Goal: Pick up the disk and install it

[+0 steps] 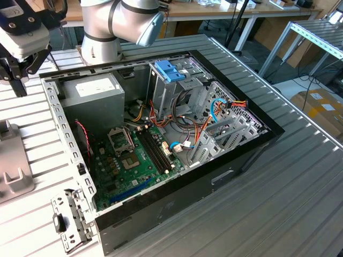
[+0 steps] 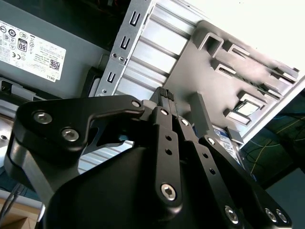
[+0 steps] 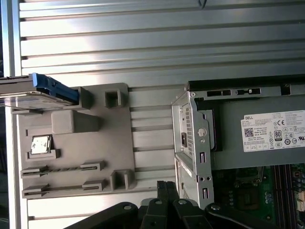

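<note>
At the exterior view's upper left hangs the black hand [image 1: 18, 85] (pressed together, empty); blue-framed dark disk [image 3: 50, 87] stands in grey holder [image 3: 95, 143].

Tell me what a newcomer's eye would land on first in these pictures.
The open computer case fills the middle of the exterior view, its green motherboard bare and a light-blue bracket at the drive cage. In the first wrist view the disk in its blue carrier sits on the grey fixture, with the shut gripper apart from it.
</note>
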{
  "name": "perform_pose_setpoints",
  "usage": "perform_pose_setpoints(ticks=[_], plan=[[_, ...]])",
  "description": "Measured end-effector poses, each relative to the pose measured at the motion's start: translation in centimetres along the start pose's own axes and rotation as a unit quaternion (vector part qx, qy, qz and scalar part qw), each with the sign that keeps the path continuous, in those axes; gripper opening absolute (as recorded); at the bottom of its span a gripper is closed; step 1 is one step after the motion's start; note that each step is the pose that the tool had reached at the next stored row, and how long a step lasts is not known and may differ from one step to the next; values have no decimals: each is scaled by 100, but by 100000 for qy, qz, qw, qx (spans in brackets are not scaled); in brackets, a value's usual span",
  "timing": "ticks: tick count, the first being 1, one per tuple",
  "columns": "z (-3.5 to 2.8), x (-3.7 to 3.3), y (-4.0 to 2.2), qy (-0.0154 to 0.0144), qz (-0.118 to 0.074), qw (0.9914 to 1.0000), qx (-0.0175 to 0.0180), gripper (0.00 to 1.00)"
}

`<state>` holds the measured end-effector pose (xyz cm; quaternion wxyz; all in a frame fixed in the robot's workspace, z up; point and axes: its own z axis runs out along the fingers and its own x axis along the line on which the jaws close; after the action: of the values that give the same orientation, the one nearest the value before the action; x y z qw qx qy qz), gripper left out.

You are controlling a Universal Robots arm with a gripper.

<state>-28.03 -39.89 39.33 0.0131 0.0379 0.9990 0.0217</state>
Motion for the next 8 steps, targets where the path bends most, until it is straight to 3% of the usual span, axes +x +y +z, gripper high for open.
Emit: perform_pose_setpoints(ticks=[8], plan=[[-1,43,-3,2,1,100000,3,11]])
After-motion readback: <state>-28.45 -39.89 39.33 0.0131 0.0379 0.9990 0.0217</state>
